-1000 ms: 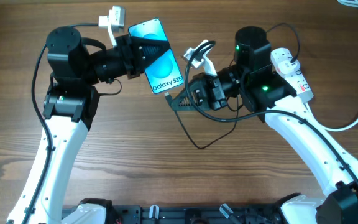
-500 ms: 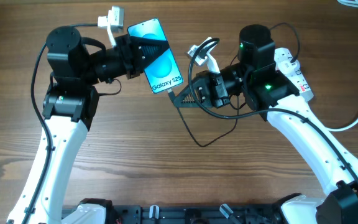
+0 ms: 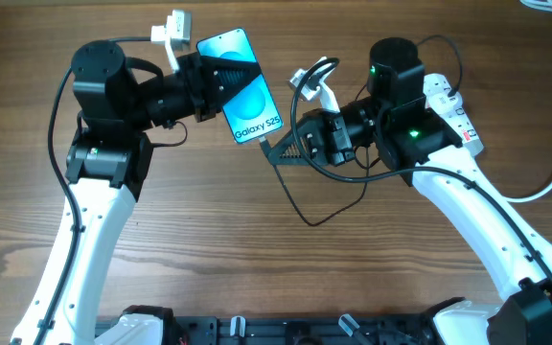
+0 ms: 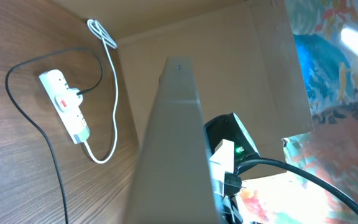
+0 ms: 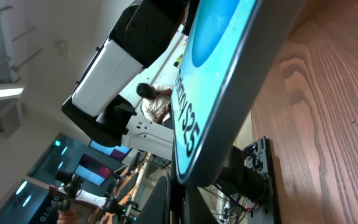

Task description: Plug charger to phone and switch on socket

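Phone (image 3: 242, 88) sits clamped in my left gripper (image 3: 225, 84), apparently held up off the table (image 3: 257, 287). Its long axis slants from upper left to lower right in the overhead view, teal screen up, with the "Galaxy S25" end aimed at the right gripper (image 3: 272, 153). That one is closed on the tip of the charger (image 3: 300, 206) just beside the phone's lower short edge, so I judge the right arm makes the push along that axis. The socket (image 3: 453, 113) lies well apart behind it — white, with red switches.
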You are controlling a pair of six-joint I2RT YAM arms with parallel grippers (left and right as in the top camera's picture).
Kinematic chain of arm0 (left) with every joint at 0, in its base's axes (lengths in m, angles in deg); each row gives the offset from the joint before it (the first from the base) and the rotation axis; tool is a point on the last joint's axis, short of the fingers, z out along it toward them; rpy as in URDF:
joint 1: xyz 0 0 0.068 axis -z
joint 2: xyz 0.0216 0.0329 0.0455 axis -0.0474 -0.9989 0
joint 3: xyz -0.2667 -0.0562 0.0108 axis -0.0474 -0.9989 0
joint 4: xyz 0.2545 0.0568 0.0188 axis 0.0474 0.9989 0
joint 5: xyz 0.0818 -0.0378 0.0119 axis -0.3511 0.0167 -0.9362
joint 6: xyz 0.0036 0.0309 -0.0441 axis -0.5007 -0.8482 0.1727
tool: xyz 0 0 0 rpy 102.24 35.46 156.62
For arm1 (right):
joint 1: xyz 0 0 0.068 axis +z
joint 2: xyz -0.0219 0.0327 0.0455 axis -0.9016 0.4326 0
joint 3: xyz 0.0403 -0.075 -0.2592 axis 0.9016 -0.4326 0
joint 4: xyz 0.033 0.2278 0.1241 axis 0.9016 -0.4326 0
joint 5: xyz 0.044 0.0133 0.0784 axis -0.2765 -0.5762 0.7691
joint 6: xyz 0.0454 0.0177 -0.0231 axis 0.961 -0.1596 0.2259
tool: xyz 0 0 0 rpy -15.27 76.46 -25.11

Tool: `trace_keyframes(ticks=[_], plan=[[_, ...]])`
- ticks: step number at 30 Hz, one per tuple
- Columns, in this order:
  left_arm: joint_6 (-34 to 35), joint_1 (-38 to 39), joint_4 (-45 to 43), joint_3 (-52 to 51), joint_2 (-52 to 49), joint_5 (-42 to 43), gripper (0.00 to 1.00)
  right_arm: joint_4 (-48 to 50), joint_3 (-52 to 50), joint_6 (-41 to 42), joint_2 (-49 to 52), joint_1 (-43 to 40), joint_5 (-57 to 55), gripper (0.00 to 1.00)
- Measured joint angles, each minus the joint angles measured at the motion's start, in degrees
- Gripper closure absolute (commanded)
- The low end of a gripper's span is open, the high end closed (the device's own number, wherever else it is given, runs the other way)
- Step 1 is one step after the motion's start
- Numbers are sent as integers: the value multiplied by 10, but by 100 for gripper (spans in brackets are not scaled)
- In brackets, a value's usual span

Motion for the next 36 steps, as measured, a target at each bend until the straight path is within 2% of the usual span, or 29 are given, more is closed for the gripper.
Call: trace_keyframes(ticks=[21, 32, 36], plan=[[6, 0, 2, 0, 0, 0, 96, 1, 0, 11, 0, 0, -4, 96], [4, -1, 2, 0, 0, -1, 96, 12, 0, 60, -1, 0, -14, 96], [1, -5, 1, 0, 0, -3, 96, 47, -1, 95, -1, 0, -22, 96]])
